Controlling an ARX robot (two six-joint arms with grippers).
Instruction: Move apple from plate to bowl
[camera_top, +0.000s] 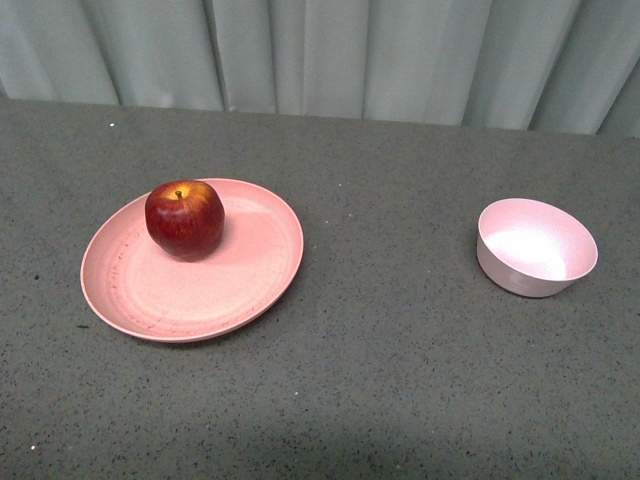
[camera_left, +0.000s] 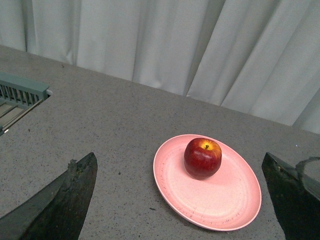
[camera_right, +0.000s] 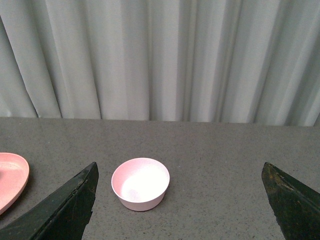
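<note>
By how things lie, the task has not begun. All 3 steps are left: grasping, carrying and releasing.

Nearest each wrist camera are the fingers. The left gripper (camera_left: 179, 156) has its 2 dark fingers spread wide and holds nothing, and it looks toward the plate from short of it. The right gripper (camera_right: 180, 164) is likewise spread and empty, with the bowl seen between its fingers. Neither arm shows in the front view. The right arm is the one to make the pick.

On the speckled dark-grey tabletop (camera_top: 380, 390), the wide, shallow, round salmon-pink plate (camera_top: 150, 310) lies to the left, its near half bare. The round, glossy dark-red apple with a yellow patch around its stem (camera_top: 185, 218) stands on the far half, close to the rim, stem up. It is the only thing on the plate.

Well apart to the right sits the small, deep, round pale-pink bowl (camera_top: 510, 278), upright and empty, its inside brightly lit. Beyond both dishes, a pale grey-green pleated curtain (camera_top: 350, 50) hangs behind the table.
</note>
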